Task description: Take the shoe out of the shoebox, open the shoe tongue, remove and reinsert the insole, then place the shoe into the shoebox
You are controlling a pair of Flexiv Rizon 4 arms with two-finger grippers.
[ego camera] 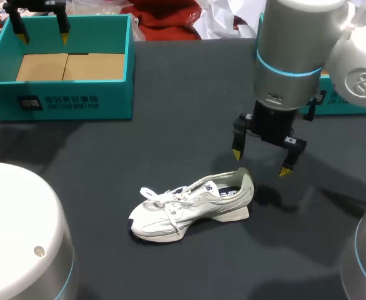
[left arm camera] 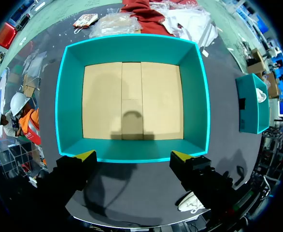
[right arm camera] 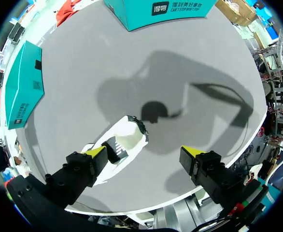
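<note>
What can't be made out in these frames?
- Front part of the insole: in the head view and the right wrist view, the upper of the shoe covers it; only the heel part shows through the opening.
- Shoe toe: in the right wrist view, it is hidden behind the right jaws; in the left wrist view, only a sliver shows past the left jaws.
- Second teal box: in the head view, it is mostly behind the right arm.

Bright, even overhead light, soft shadows on the dark table [ego camera: 170, 144], one inside the shoebox [left arm camera: 132, 48]
</note>
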